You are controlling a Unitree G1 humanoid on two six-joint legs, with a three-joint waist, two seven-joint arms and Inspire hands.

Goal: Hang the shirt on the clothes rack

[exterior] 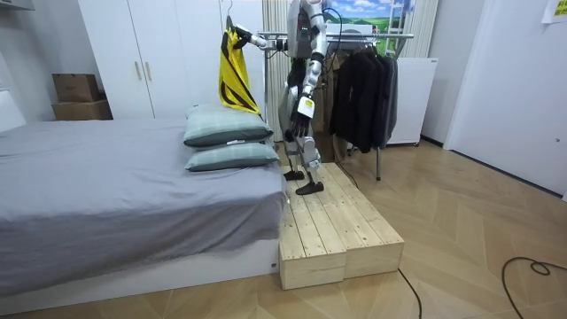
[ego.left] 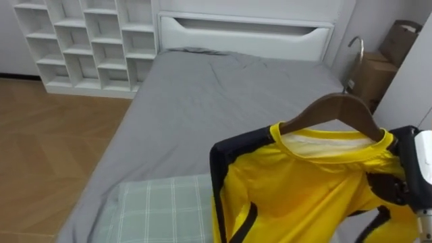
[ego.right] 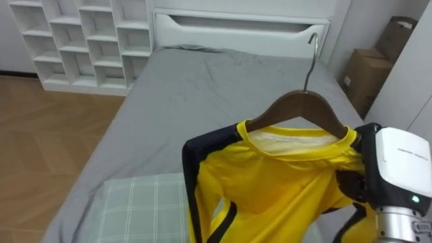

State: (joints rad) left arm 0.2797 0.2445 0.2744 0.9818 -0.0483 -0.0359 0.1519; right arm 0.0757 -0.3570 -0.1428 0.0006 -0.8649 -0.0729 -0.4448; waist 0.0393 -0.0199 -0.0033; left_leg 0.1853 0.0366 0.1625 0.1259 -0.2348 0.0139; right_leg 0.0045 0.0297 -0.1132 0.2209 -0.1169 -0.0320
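Yellow shirt (ego.right: 270,182) on wooden hanger (ego.right: 297,111); right hand (ego.right: 395,169) fingers curled round hanger's right end, hook upward, clothes rack (exterior: 372,37) behind robot.

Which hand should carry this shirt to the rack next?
Right, probably. The right hand grips the shirt-covered end of the wooden hanger, holding the yellow shirt up over the bed. The left hand hangs at the robot's side, away from it.

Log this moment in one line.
right hand: shut on hanger | shirt: on hanger, over bed | robot: on platform by pillows
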